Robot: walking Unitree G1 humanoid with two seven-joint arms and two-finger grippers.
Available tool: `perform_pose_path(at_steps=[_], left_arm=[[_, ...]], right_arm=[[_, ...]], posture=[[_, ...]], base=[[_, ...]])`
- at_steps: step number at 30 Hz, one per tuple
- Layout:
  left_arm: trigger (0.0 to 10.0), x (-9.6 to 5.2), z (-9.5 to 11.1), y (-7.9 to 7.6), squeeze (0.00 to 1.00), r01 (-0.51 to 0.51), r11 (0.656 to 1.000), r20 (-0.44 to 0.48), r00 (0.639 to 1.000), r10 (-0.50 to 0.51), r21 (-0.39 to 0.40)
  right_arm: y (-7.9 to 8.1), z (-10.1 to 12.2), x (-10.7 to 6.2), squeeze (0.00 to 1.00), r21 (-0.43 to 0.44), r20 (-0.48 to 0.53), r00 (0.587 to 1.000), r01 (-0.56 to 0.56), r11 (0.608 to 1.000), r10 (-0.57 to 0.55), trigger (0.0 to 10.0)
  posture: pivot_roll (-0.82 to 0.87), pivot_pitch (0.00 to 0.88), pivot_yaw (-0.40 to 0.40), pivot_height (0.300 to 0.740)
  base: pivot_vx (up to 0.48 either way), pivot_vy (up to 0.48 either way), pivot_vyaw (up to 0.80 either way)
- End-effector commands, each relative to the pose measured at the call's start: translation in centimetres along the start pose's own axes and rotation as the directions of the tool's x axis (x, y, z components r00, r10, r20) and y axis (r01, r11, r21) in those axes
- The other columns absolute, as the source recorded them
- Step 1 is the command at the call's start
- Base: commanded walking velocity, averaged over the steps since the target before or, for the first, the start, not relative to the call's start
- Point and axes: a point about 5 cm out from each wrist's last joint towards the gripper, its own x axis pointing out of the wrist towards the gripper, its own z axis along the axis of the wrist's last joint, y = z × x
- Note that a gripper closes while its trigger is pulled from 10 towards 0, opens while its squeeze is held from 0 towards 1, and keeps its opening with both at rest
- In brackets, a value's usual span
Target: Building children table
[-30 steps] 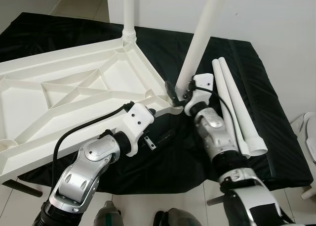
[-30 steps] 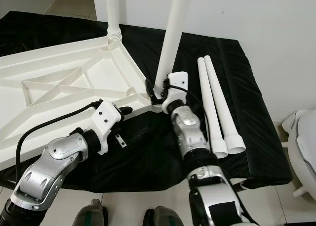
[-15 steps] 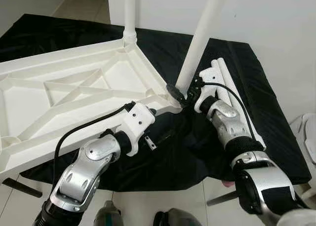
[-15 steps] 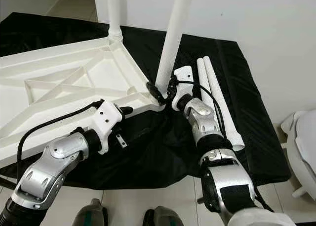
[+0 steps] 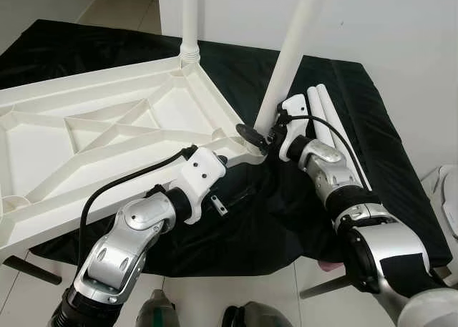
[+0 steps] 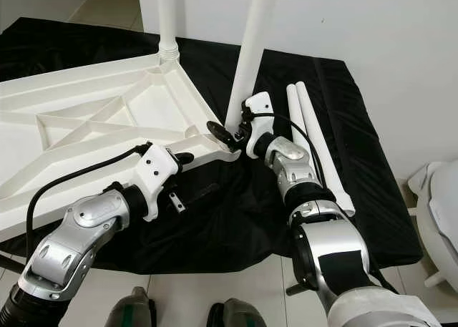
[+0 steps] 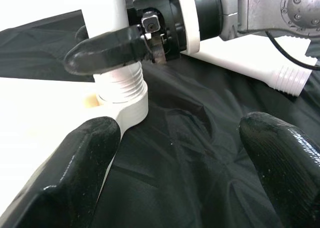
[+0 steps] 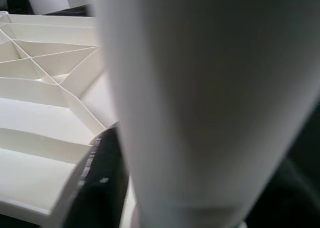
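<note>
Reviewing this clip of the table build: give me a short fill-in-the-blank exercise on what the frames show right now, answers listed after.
1. The white tabletop lies ____ on the black cloth, ribs facing up.
2. The right gripper is closed around the base of a white ____ at the tabletop's near corner.
3. ____ loose legs lie side by side on the cloth.
4. The left gripper is ____, holding nothing.

Answers: upside down; leg; two; open

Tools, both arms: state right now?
Left tool: open, holding nothing, beside the tabletop corner.
Right tool: closed around the near table leg at its base.
</note>
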Motion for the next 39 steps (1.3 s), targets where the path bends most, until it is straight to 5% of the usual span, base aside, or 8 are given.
perform_pose_path(at_steps=[1, 9, 10, 12, 13, 27, 34, 39], left_arm=[[10.0, 0.2, 0.2, 0.0, 0.0, -0.009, 1.0, 0.006, 1.0, 0.009, 0.011], [10.0, 0.2, 0.2, -0.2, 0.0, -0.003, 1.0, 0.007, 1.0, 0.003, 0.008], [10.0, 0.2, 0.2, -0.2, 0.0, -0.002, 1.0, 0.007, 1.0, 0.002, 0.007], [10.0, 0.2, 0.2, -0.2, 0.0, -0.002, 1.0, 0.007, 1.0, 0.002, 0.006], [10.0, 0.2, 0.2, -0.3, 0.0, -0.002, 1.0, 0.008, 1.0, 0.002, 0.004], [10.0, 0.4, 0.1, -0.6, 0.0, 0.004, 1.0, 0.013, 1.0, -0.004, -0.004], [10.0, 0.5, 0.2, -0.8, 0.0, 0.015, 1.0, 0.016, 1.0, -0.015, -0.006], [10.0, 0.6, 0.2, -1.0, 0.0, 0.021, 1.0, 0.017, 1.0, -0.021, -0.006]], right_arm=[[0.1, -0.7, -0.2, 0.0, 0.012, -0.039, 0.999, -0.024, 1.0, 0.024, 0.0], [0.0, -1.4, -0.6, 0.0, 0.033, -0.06, 0.998, -0.003, 0.999, 0.005, 0.0], [0.0, -1.5, -0.6, 0.0, 0.039, -0.06, 0.998, 0.007, 0.999, -0.005, 4.0], [0.1, -1.5, -0.5, 0.0, 0.038, -0.056, 0.998, 0.015, 0.999, -0.013, 4.0], [0.2, -1.5, -0.4, 0.0, 0.057, -0.048, 0.999, 0.028, 0.998, -0.025, 10.0], [1.3, -1.4, 1.2, 0.0, 0.021, -0.031, 0.955, 0.296, 0.955, -0.295, 10.0], [2.0, -1.5, 2.0, 0.0, 0.044, -0.043, 0.849, 0.528, 0.848, -0.526, 10.0], [2.8, -1.7, 1.9, 0.0, 0.082, -0.057, 0.732, 0.681, 0.728, -0.679, 10.0]], posture=[[0.09, 0.003, -0.082, 0.74], [0.09, 0.005, -0.081, 0.74], [0.09, 0.007, -0.082, 0.74], [0.09, 0.007, -0.082, 0.74], [0.09, 0.01, -0.084, 0.74], [0.09, 0.001, -0.094, 0.74], [0.09, 0.0, -0.093, 0.74], [0.09, 0.0, -0.093, 0.74]], base=[[0.0, 0.0, 0.0], [0.0, 0.0, 0.0], [0.0, 0.0, 0.0], [0.0, 0.0, 0.0], [0.0, 0.0, 0.0], [0.0, 0.0, 0.0], [0.0, 0.0, 0.0], [0.0, 0.0, 0.0]])
